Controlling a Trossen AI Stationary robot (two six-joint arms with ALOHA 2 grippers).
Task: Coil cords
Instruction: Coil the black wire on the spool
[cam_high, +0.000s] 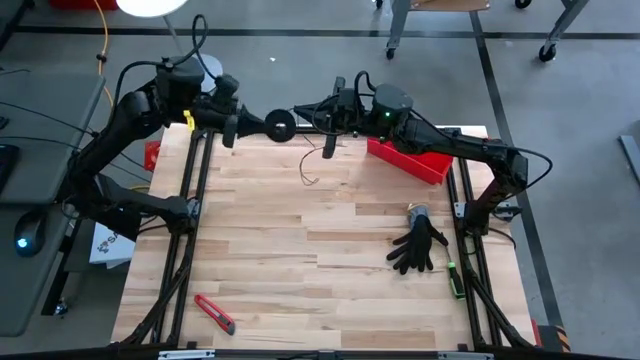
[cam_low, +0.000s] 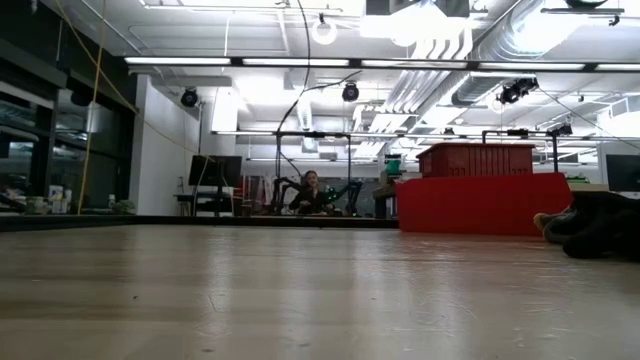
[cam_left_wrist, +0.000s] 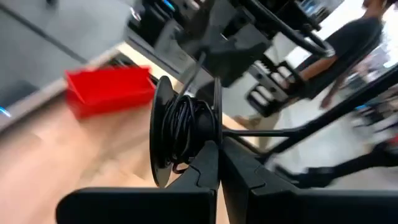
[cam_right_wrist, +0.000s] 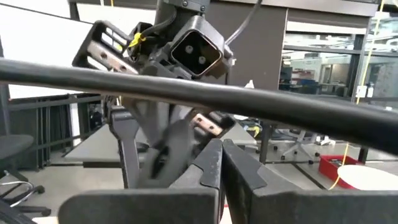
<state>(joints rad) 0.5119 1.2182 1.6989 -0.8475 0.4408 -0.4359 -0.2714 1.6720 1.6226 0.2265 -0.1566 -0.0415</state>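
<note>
A small round black spool (cam_high: 280, 127) hangs over the table's far edge, with dark cord wound on it (cam_left_wrist: 183, 127). My left gripper (cam_high: 258, 125) is shut on it from the left. A thin strand of the cord (cam_left_wrist: 198, 65) runs from the spool to my right gripper (cam_high: 318, 115), which is shut just to the spool's right. Below that gripper more cord (cam_high: 328, 148) dangles, and its thin end (cam_high: 308, 178) hangs in the air above the table. The low view shows neither gripper. My left gripper pinches the rim of one spool flange (cam_left_wrist: 216, 134) between its two fingers, coming nearly level from the table's left. The spool is lifted clear of the table. My right gripper is shut on the cord close to the spool; its own fingers (cam_right_wrist: 211, 162) hide the place of contact. The strand to the spool looks straight, and the rest hangs slack below.
A red bin (cam_high: 410, 160) stands at the far right, and a black glove (cam_high: 420, 245) lies at the right. A red utility knife (cam_high: 215, 313) lies near the front left, a green tool (cam_high: 455, 278) on the right rail. The table's middle is bare wood.
</note>
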